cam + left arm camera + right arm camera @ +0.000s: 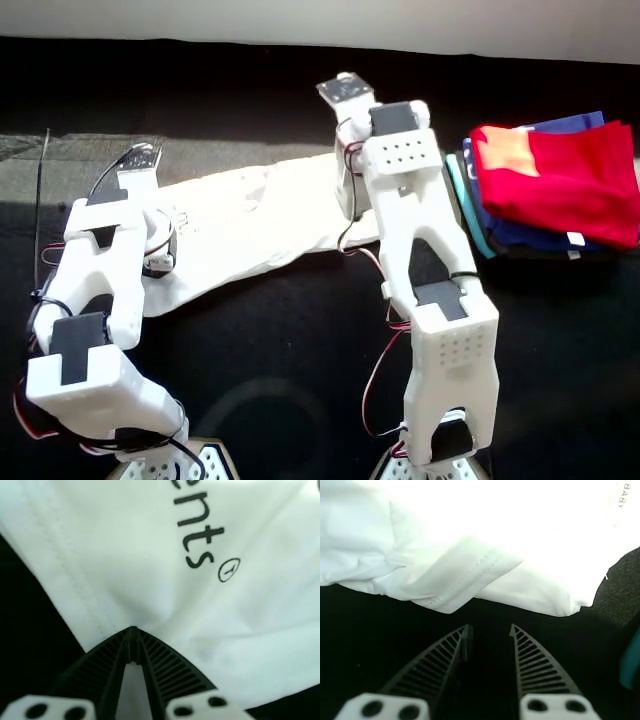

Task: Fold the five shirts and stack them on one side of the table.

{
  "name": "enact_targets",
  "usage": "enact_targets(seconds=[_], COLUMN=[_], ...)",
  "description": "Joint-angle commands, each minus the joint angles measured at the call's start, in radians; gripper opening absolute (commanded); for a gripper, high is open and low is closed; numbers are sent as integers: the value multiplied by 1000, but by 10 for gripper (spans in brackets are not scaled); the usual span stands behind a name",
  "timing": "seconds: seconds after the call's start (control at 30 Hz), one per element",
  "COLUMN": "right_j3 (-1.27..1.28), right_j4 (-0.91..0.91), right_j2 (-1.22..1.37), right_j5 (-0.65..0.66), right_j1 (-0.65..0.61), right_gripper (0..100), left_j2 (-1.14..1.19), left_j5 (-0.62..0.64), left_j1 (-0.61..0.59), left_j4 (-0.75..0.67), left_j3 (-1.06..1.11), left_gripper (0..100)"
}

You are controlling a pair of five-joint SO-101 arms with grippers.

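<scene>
Now our left gripper [132, 630] pinches the hem of the white shirt [125, 555], likely to fold it. Our right gripper [489, 626] hangs spread beside it; the stack [560, 180] lies at two o'clock.

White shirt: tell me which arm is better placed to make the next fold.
Left. The left gripper is shut on the white shirt near its stitched hem, so it could probably carry that edge over. The right gripper is open above the dark table, short of the cloth.

A black cloth [270, 340] covers the table, with a grey mat [60, 165] at the far left and a pale strip [400, 25] beyond.
</scene>
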Motion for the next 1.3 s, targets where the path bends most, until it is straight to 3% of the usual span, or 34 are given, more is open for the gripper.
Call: enact_targets(seconds=[0.0,0.47,0.87,1.27], right_j3=[99,274,217,-128], right_j4=[-79,-461,-515,-406], right_j2=[-77,-71,-36,159], right_j5=[9,11,9,8], right_j1=[16,15,-44,-77], right_gripper=[123,123,123,123], left_j2=[-18,15,15,15], left_j5=[-2,3,3,3], left_j1=[-51,-51,-51,-51], left_j4=[-18,-48,-48,-48], left_j3=[2,4,4,4], left_gripper=[9,9,9,9])
